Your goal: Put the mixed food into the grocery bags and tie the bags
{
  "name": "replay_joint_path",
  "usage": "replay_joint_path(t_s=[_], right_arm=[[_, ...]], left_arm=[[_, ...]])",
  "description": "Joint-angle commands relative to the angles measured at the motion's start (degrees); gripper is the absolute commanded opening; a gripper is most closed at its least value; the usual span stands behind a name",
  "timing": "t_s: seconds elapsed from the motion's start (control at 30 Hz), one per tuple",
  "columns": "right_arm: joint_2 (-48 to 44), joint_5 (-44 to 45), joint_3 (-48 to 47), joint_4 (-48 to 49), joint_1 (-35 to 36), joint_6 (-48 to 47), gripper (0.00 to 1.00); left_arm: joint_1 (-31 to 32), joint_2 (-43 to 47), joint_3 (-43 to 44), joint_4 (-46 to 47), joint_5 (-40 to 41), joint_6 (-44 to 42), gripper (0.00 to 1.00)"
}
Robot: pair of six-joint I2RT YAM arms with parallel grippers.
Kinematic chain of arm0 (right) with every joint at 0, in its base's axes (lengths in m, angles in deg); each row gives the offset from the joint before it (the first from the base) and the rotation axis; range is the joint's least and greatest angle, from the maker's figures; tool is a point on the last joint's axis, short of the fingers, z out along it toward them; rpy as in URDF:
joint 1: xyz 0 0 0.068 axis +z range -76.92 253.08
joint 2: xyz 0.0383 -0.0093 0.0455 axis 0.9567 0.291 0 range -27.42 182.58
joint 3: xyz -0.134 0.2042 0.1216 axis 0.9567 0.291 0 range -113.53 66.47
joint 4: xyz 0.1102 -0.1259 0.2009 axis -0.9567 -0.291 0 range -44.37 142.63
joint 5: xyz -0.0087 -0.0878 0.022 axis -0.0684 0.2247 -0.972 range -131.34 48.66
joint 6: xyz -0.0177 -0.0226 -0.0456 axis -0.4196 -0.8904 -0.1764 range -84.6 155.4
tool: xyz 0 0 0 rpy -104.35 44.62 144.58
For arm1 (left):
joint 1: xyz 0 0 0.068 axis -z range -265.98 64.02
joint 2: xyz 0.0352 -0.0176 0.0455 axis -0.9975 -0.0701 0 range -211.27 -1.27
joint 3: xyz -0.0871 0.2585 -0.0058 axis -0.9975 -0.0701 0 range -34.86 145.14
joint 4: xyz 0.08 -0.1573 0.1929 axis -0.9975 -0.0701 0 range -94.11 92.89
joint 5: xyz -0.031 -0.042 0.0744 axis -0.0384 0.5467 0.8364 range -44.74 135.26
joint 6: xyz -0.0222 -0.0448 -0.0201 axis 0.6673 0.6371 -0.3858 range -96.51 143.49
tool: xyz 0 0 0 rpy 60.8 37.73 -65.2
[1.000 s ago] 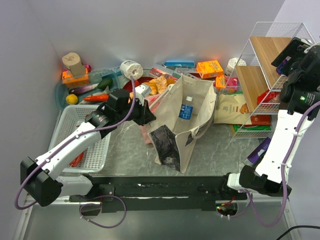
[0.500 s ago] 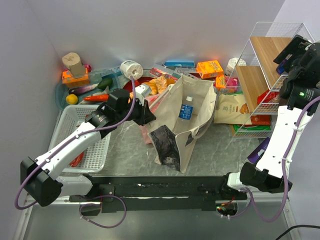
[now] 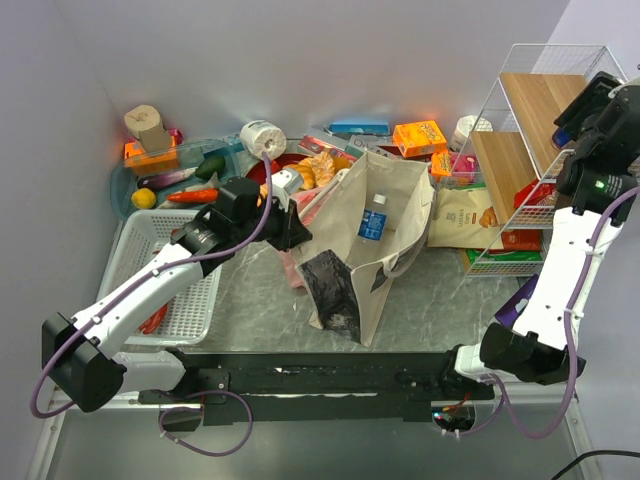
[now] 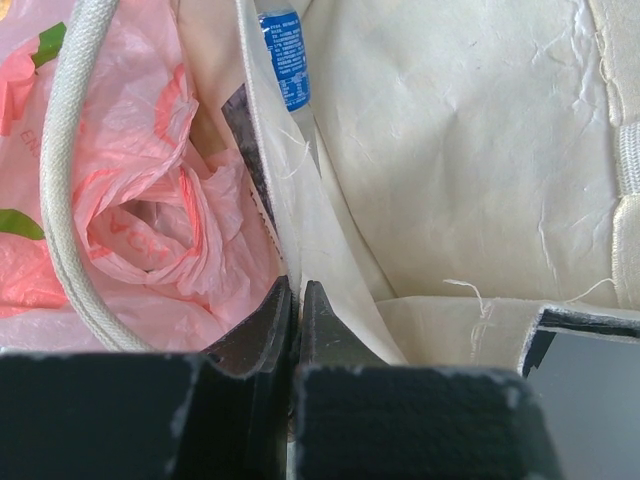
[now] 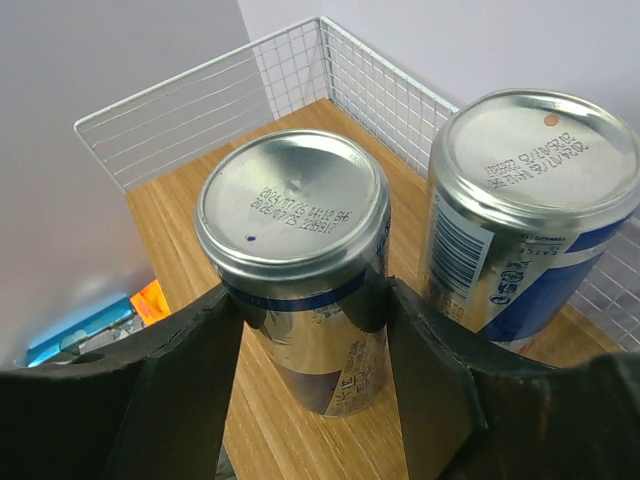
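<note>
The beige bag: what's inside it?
One bottle with a blue label shows inside the beige bag. The bag's sagging walls cover the bottom, so anything else down there can't be seen.

Pretty clearly a robotics lab, not a real shop or kitchen. A left arm [image 3: 150,280] and a right arm [image 3: 560,280] are bolted to a black rail [image 3: 330,375] at the near edge of a grey desk [image 3: 440,300]. The desk is boxed in by plain pale walls [image 3: 300,50], and purple cables [image 3: 32,395] are draped loose. The groceries look staged: toy veg [image 3: 190,196] is heaped at the back, a can [image 5: 290,270] is parked on a wire rack [image 3: 530,100], and a tote [image 3: 400,195] is propped open mid-desk.
</note>
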Motion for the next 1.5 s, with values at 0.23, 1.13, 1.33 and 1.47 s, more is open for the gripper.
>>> replay_joint_path(t_s=[0.23, 1.13, 1.33, 1.47], right_arm=[[-6.14, -6.05, 0.44, 10.42, 6.76, -5.12, 0.37], [-14.25, -2.61, 31.09, 10.70, 50.80, 1.36, 0.35], [-9.05, -5.69, 38.48, 5.61, 53.01, 8.39, 0.40], [-5.27, -8.85, 39.55, 1.03, 53.45, 10.24, 0.41]], left_arm=[[0.21, -0.06, 0.47, 0.59, -0.78, -0.96, 0.01], [0.21, 0.56, -0.06, 1.65, -1.57, -1.05, 0.01], [0.29, 1.35, -0.24, 1.73, -0.87, -1.31, 0.01], [0.21, 1.26, -0.15, 1.65, -1.22, -1.31, 0.01]])
